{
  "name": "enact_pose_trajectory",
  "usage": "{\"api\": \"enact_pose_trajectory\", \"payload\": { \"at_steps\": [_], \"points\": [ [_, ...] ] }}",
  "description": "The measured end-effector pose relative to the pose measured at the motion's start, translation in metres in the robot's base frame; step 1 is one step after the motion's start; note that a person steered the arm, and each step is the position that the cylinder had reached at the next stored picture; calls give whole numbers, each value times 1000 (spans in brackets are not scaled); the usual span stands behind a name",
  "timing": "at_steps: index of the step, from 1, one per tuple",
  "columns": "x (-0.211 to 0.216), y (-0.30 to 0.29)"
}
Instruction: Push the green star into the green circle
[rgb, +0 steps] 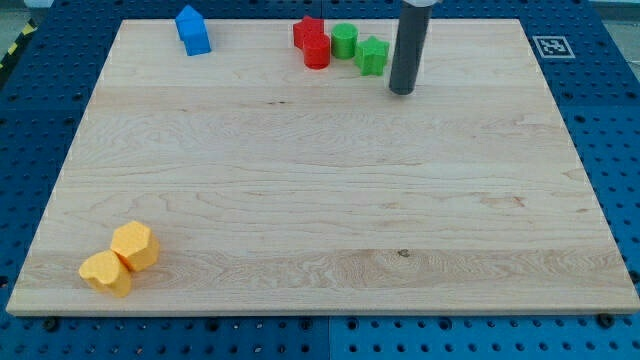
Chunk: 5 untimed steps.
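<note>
My tip (401, 91) is a bare rod with no fingers to spread or pinch. It stands near the bench's (300, 200) top edge, just right of the green star (373, 56). The green circle (344, 40) sits just left of the star, seemingly touching it, beside two red blocks (313, 42). Standing on the star's far side suits a leftward shove.

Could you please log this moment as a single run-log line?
my tip: right of green star, small gap | green star: touching or almost touching green circle | two red blocks: left of circle
</note>
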<state>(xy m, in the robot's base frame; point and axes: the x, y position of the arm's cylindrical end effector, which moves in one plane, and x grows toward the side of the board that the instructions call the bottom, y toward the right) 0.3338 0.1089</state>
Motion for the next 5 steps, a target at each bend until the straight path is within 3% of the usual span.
{"api": "enact_pose_trajectory", "payload": {
  "at_steps": [5],
  "points": [
    [-43,-33]
  ]
}}
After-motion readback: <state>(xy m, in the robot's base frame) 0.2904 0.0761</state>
